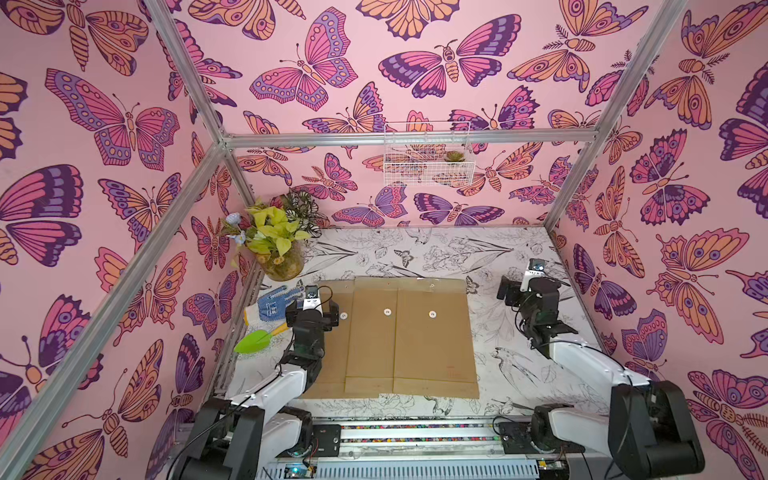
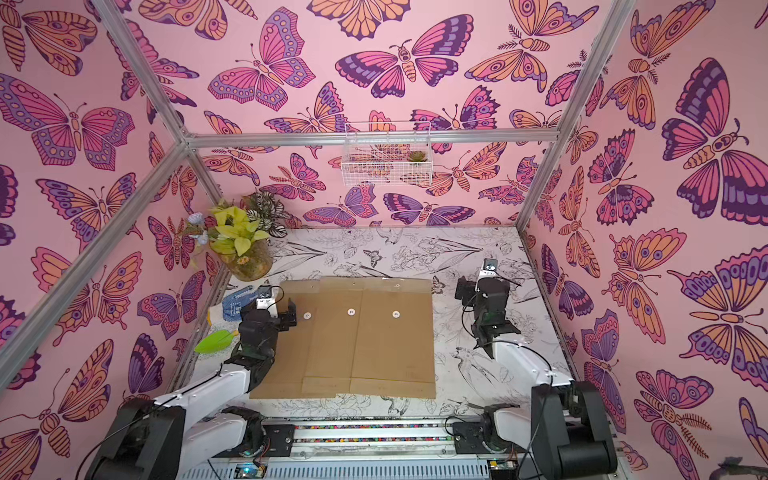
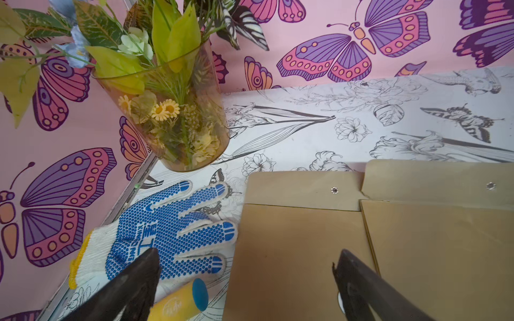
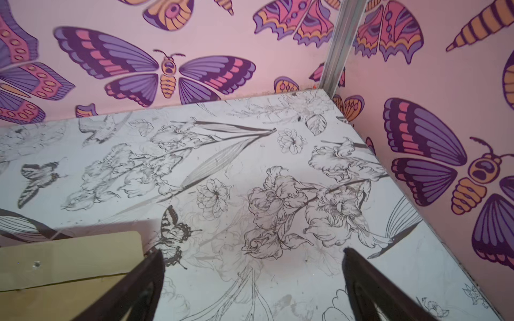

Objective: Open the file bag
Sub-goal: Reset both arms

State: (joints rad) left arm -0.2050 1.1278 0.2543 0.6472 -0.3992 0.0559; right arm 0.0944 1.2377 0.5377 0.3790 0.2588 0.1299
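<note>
The left gripper (image 3: 247,253) and right gripper (image 4: 252,249) stand with jaws wide apart, holding nothing. In the far left corner an amber vase (image 1: 286,266) holds flowers (image 1: 270,228) and leaves; a wire basket (image 1: 428,174) on the back wall holds a small succulent (image 1: 454,156). Three brown file bags (image 1: 390,345) lie flat, overlapping, mid-table. The left gripper straddles their left edge beside a blue-dotted glove (image 3: 172,230); the right hangs over bare table (image 4: 278,155) just off their far right corner.
</note>
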